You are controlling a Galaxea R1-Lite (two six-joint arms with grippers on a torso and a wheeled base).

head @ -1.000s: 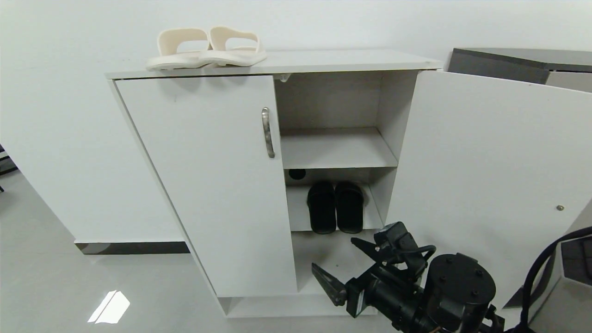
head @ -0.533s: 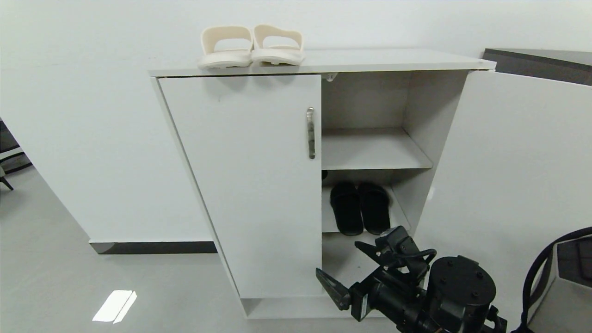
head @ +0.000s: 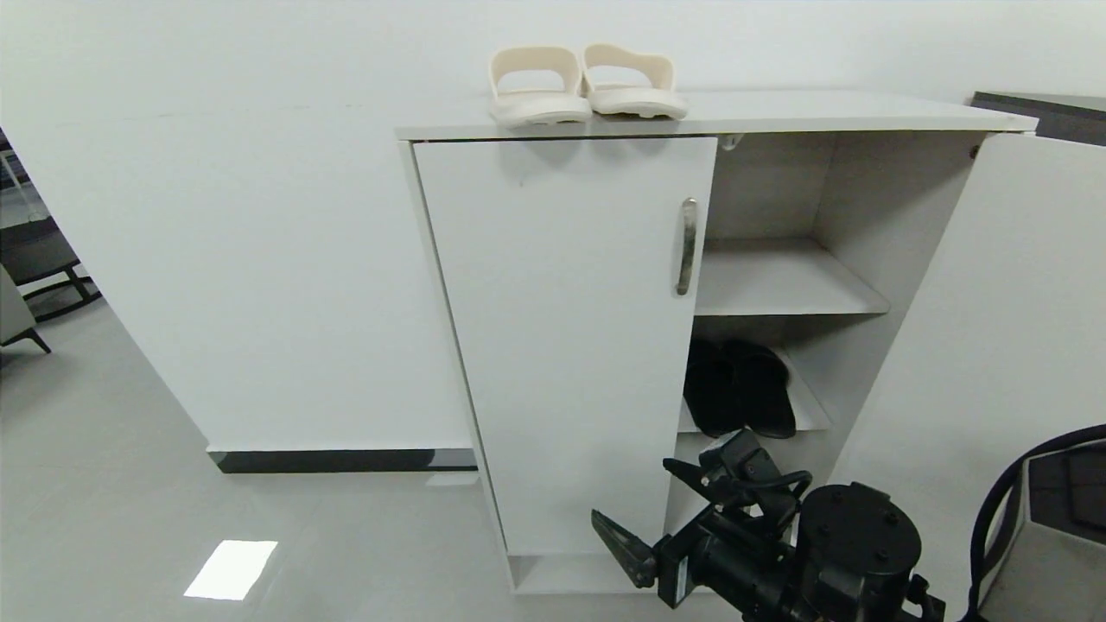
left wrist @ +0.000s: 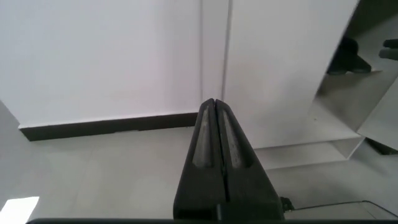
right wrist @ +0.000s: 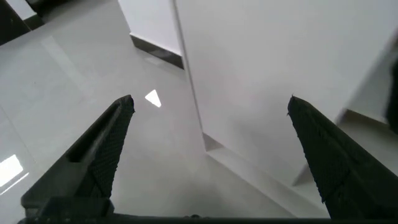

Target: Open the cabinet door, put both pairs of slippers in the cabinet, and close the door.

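Observation:
A cream pair of slippers [head: 587, 82] sits on top of the white cabinet [head: 778, 111], above its shut left door [head: 562, 345]. The right door [head: 994, 345] stands wide open. A black pair of slippers [head: 747, 393] lies on the middle shelf, partly hidden behind the left door's edge. The upper shelf [head: 778, 285] is bare. My right gripper [head: 632, 492] hangs open and holding nothing, low in front of the cabinet's bottom compartment; its fingers [right wrist: 112, 143] frame the left door's lower corner. My left gripper [left wrist: 214, 106] is shut on nothing, low above the floor and pointing at the cabinet's left side.
A metal handle [head: 687, 246] runs down the left door's edge. A grey part of my own body shows at the lower right, by the open door. A chair [head: 34, 276] is far left. Bare grey floor [head: 173, 484] lies left of the cabinet.
The whole head picture has shifted right, so the camera has moved. The left door now hides part of the black slippers. My right gripper stays open at the same spot in the picture.

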